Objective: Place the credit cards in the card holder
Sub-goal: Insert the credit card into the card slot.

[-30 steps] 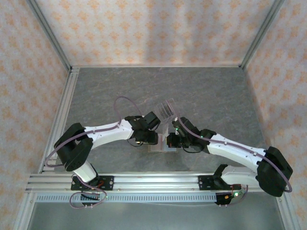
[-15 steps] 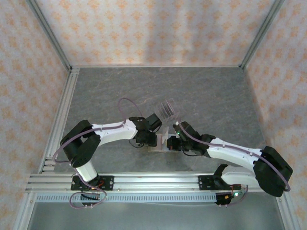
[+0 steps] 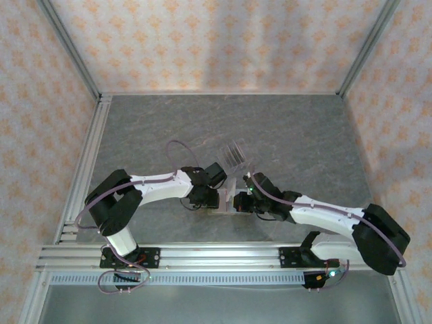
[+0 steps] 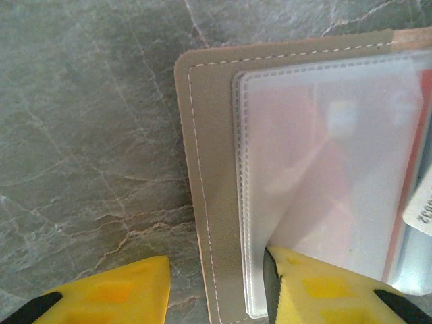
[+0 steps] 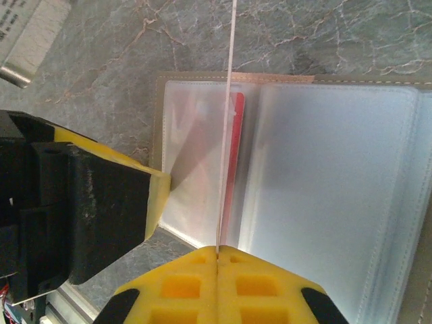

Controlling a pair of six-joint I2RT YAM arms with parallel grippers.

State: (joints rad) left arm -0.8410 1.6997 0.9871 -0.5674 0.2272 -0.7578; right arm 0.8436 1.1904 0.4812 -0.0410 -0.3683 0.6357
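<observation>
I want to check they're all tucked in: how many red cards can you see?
1. The red card sits in a clear pocket of the open card holder, beside the card pinched by the right fingers. More may hide under the cloudy plastic.

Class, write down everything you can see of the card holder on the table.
The card holder is a tan, leather-like wallet with pale stitching, lying open and flat on the grey marbled table. Inside are clear plastic sleeves, with a red card showing through one. The right gripper, jaws shut, holds a white card upright, seen edge-on. One finger of the left gripper rests on a sleeve.
</observation>
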